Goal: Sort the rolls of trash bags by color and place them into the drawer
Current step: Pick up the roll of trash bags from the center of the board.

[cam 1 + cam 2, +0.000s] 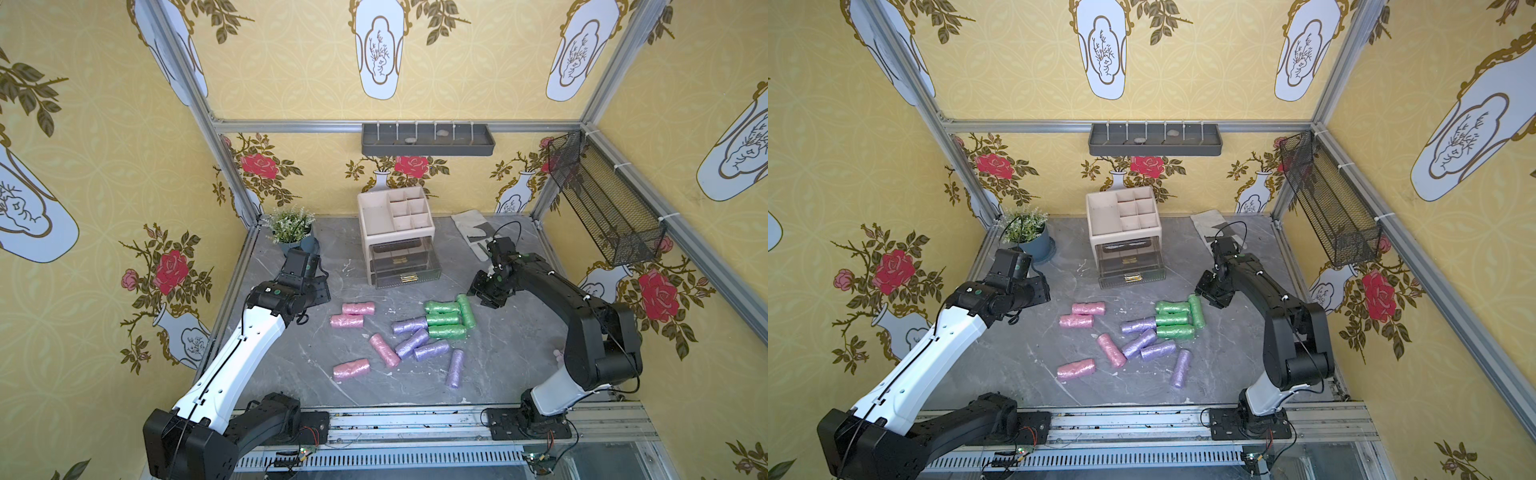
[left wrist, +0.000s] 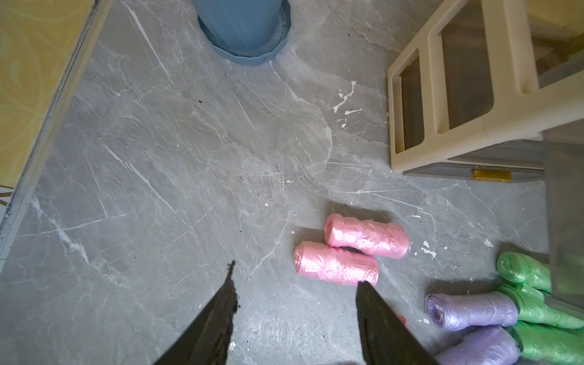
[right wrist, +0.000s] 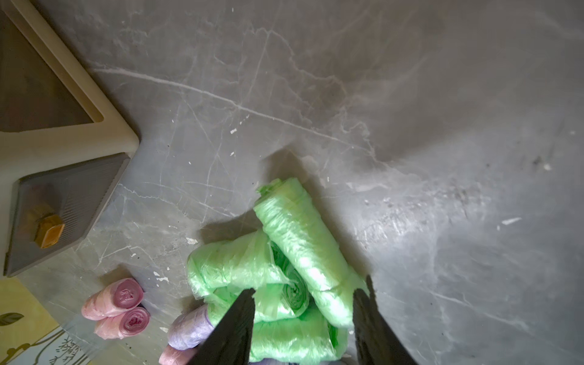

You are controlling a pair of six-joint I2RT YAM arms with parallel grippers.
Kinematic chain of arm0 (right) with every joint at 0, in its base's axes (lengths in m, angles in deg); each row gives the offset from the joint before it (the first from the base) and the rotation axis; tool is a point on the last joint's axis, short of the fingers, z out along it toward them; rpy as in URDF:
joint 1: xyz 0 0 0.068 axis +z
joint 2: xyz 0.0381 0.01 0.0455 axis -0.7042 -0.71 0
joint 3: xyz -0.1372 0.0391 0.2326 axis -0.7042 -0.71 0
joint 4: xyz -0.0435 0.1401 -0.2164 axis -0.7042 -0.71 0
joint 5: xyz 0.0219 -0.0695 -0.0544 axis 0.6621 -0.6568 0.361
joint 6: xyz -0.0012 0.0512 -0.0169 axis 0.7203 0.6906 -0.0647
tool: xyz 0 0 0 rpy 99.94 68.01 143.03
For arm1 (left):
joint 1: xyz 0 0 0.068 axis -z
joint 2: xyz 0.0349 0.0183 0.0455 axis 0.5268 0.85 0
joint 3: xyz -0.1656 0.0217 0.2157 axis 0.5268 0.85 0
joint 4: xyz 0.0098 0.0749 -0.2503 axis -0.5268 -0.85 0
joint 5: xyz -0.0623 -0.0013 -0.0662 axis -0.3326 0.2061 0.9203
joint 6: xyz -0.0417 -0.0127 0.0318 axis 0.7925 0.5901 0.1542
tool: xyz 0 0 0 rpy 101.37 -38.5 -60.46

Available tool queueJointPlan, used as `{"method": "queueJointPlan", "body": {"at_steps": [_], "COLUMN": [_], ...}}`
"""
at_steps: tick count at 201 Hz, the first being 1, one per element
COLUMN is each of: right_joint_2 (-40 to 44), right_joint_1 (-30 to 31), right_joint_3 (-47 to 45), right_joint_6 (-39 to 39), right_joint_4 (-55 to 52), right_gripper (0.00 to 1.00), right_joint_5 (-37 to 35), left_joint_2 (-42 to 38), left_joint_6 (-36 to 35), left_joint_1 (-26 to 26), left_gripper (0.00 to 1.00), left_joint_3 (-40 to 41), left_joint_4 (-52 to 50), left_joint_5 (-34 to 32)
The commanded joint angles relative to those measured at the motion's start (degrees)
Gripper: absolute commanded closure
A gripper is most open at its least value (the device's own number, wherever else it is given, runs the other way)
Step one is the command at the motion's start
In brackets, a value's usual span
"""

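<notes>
Left gripper (image 2: 296,272) hangs spread and empty by our crinkly pink film rolls (image 1: 358,308) toward the grey marble bench's (image 1: 291,374) left edge, lilac ones (image 1: 411,343) sit mid-bench, and right gripper (image 3: 309,284) is spread astride the green rolls (image 1: 442,319), nothing pinched yet, so we'd grab one for the pulled-out smoky drawer (image 1: 405,276) of the beige chest (image 1: 374,220) at the back, contents unclear.

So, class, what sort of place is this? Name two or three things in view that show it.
Probably a robot test booth dressed up as a home: wallpaper panels set in an aluminium frame, two robot arms bolted to a rail, and props like the drawer chest and potted plant.
</notes>
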Motion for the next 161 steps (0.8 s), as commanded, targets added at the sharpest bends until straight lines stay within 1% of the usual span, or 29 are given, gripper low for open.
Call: {"method": "queueJointPlan", "body": {"at_steps": [1,110,139,161], "right_joint_2": [-1.89,-8.75,-10.86,-11.29], "right_joint_1": [0.09,1.53,1.84,1.48], "right_joint_3": [0.77,1.15,1.43,1.56], "right_joint_6": [-3.75,-7.93,-8.02,-7.19], "right_joint_4": [1.11,-0.36,-1.97,-3.65], "right_gripper": [0.47,0.47,0.47,0.48], "right_joint_5": [1.36,3.12,0.82,-3.04], "left_joint_2": [-0.13,-1.54,-1.80,-1.80], "left_joint_6": [-0.18,-0.37,-0.40,-0.31], "left_joint_1": [-0.43,-1.26,-1.48,-1.81], "left_gripper": [0.38,0.41,0.41,0.41], "left_joint_3": [1.17,3.48,3.57,3.48], "left_joint_4": [2.48,2.62,2.42,2.03], "left_joint_5": [1.22,1.27,1.01,0.90]}}
